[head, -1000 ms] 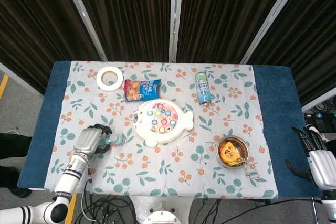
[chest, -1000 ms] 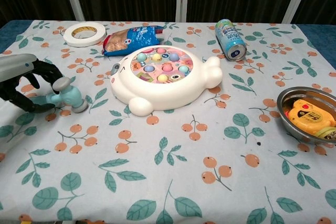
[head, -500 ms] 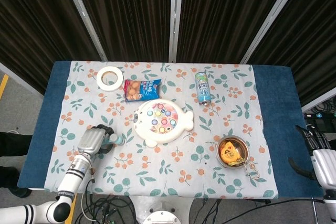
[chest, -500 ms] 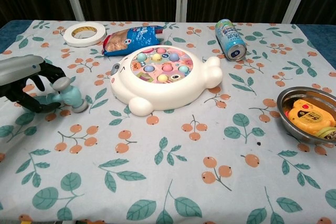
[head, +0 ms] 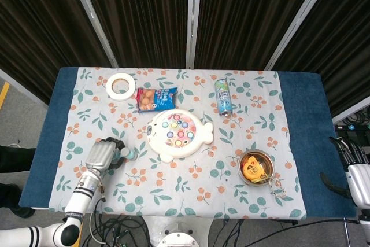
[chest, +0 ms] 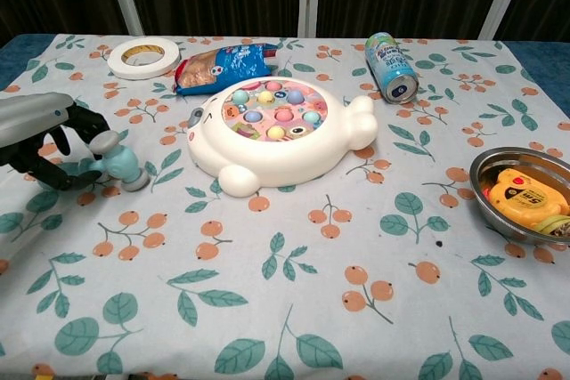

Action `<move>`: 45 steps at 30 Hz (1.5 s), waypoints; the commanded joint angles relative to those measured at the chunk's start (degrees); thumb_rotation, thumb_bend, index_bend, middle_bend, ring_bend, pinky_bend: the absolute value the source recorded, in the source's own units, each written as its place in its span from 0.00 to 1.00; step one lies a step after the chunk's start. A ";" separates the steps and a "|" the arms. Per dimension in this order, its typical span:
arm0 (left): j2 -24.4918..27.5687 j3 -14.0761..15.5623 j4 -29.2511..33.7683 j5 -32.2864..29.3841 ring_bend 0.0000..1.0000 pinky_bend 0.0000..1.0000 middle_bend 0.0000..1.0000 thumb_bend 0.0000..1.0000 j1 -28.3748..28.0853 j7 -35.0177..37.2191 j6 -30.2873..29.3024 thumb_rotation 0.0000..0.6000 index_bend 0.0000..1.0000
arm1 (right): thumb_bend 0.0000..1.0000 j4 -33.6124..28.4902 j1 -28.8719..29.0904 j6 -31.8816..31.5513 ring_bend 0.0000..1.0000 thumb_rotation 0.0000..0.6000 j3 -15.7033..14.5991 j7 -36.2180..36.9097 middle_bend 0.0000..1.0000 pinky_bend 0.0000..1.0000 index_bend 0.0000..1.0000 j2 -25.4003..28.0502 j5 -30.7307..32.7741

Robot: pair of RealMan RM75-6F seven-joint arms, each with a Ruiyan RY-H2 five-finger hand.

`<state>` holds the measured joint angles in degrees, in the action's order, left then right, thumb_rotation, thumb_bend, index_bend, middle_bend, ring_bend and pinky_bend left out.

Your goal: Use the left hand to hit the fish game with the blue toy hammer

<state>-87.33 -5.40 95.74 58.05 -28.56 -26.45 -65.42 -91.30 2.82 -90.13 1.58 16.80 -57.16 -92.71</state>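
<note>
The blue toy hammer point(chest: 118, 163) lay on the counter point(chest: 294, 309), head toward the fish game point(chest: 280, 133); the left robot hand point(chest: 40, 141) had its fingers curled around the handle; the game sat just to its right; the right robot hand point(head: 354, 172) hung open, far off.

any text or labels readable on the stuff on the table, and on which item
None can be read as it stands.
Can, lying on its side: print on the label, too blurred to read.
Blue snack bag: only pictures and colour show, no legible words.
Yellow object in the metal bowl: dark marks, too small to read.
Fish game, tape roll, blue toy hammer: no text visible.
</note>
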 commanded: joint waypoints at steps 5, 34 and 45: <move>-0.79 0.16 -0.52 0.19 0.28 0.37 0.43 0.36 0.03 -1.10 -0.99 0.97 0.43 | 0.20 0.21 0.00 0.14 0.00 1.00 -0.04 0.28 0.13 0.00 0.00 -0.12 0.01; -1.97 1.00 -4.43 4.79 0.36 0.42 0.51 0.47 0.71 3.01 -0.78 1.00 0.49 | 0.19 0.33 -0.89 -0.20 0.00 1.00 -0.53 0.60 0.14 0.00 0.00 -0.38 0.10; 0.49 0.77 -12.30 17.86 0.46 0.60 0.63 0.54 0.58 19.88 -1.70 1.00 0.56 | 0.19 -0.32 -1.18 -0.80 0.00 1.00 -0.59 0.02 0.14 0.00 0.00 0.07 -0.42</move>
<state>-87.81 -4.25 85.99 71.79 -27.64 -10.97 -66.27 -91.61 1.63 -90.92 0.99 16.85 -57.11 -93.10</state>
